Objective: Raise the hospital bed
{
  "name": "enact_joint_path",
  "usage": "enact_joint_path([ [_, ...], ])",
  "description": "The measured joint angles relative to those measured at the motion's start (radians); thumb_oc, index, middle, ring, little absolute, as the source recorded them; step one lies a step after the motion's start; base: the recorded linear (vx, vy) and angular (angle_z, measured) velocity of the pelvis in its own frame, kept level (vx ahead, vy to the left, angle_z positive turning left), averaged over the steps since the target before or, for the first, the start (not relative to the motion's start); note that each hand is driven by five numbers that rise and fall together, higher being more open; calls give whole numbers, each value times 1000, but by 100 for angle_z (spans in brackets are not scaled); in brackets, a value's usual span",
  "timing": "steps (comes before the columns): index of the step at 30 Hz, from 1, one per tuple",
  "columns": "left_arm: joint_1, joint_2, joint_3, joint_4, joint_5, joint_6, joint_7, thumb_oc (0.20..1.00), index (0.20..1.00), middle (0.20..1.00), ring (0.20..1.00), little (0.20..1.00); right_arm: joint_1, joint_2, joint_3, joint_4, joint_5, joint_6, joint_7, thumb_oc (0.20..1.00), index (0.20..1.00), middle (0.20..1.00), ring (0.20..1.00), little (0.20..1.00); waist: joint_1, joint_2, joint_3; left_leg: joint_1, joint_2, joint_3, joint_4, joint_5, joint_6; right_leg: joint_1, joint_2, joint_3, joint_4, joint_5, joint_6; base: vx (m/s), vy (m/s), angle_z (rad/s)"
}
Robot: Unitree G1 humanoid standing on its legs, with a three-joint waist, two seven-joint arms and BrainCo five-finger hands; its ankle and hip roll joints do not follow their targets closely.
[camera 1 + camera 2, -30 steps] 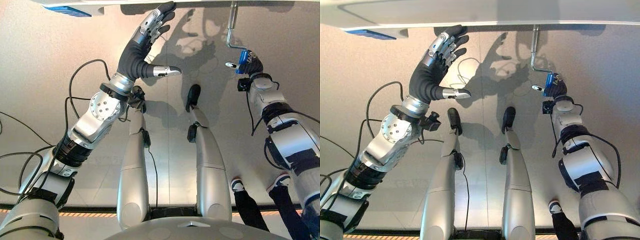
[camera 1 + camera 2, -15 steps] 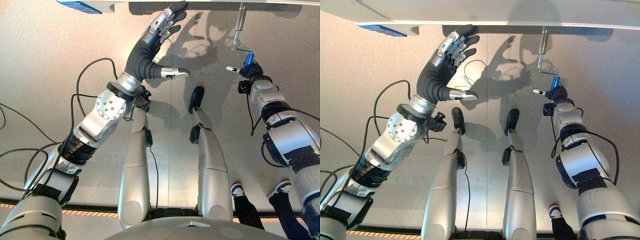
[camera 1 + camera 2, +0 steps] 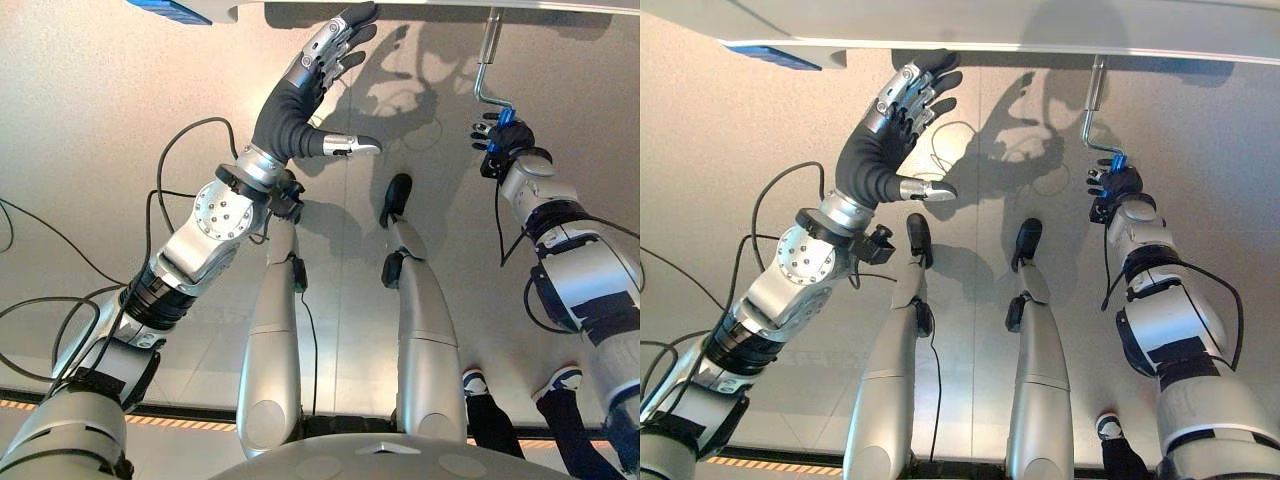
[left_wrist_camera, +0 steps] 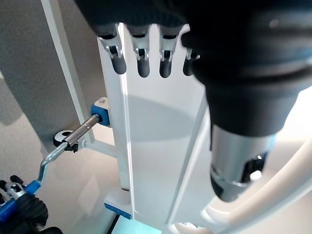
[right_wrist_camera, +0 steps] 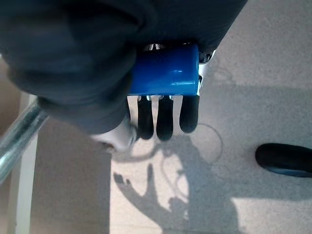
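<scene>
Right robot hand [image 5: 73, 63] closing around the blue grip [image 5: 165, 70] of the bent steel crank [image 3: 487, 75]. Left robot hand [image 3: 300, 95] spread flat, fingertips [image 3: 355, 18] near the white bed frame [image 4: 156, 146].

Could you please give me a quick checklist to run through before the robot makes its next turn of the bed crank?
1. Right hand curled round the blue grip: not yet, still closing.
2. Crank runs up to the bed frame: ok.
3. Left hand open, fingers up at the frame edge: ok.
4. Left hand apart from the crank: ok.
5. Floor under the crank free of things: ok.
6. Bed height reached: cannot tell.
</scene>
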Motion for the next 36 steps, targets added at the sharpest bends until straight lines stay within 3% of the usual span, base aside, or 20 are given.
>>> enact_joint_path([
  [15, -1, 3, -2, 0, -1, 0, -4, 1000, 1000, 1000, 1000, 1000, 9, -2, 2, -23, 28, -13, -5, 200, 200, 200, 200, 200, -5, 0, 0, -14, 0, -2, 2, 0, 0, -11, 0, -2, -1, 0, 0, 0, 0, 0],
  [18, 13, 16, 4, -2, 0, -1, -4, 1000, 1000, 1000, 1000, 1000, 83, -14, 6, -176, 75, -19, -36, 200, 200, 200, 200, 200, -27, -1, 0, -15, 0, -2, 1, 0, 0, -11, 4, -4, -1, 0, 0, 0, 0, 0],
  [22, 48, 45, 49, -8, 0, 0, 11, 1000, 1000, 1000, 1000, 1000, 284, -76, -19, -537, 139, -77, -74, 200, 200, 200, 200, 200, -59, -1, 1, -18, 2, -1, -1, 0, 0, -15, 4, -3, -1, 0, 0, 1, -4, -1],
  [29, 104, 74, 119, -43, 10, 1, 33, 1000, 1000, 1000, 1000, 1000, 597, -111, -133, -1052, 143, -167, -48, 200, 200, 200, 200, 200, -107, -2, 1, -18, 8, -1, -1, -1, -1, -16, 11, -1, 1, -2, -3, 0, 0, 0],
  [32, 132, 96, 151, -87, 10, 2, 38, 1000, 1000, 1000, 1000, 1000, 682, -82, -155, -1222, 152, -171, -26, 200, 200, 200, 200, 200, -103, -2, 1, -20, 7, 0, -1, -1, -1, -18, 9, -1, 2, -3, -3, 1, 6, 1],
  [36, 163, 127, 177, -122, 9, 2, 39, 1000, 1000, 1000, 1000, 1000, 709, -70, -171, -1255, 159, -172, -21, 200, 200, 200, 200, 200, -105, -8, 1, -21, 1, 0, -1, -1, 0, -18, -1, -1, 4, -7, 3, 3, 6, 6],
])
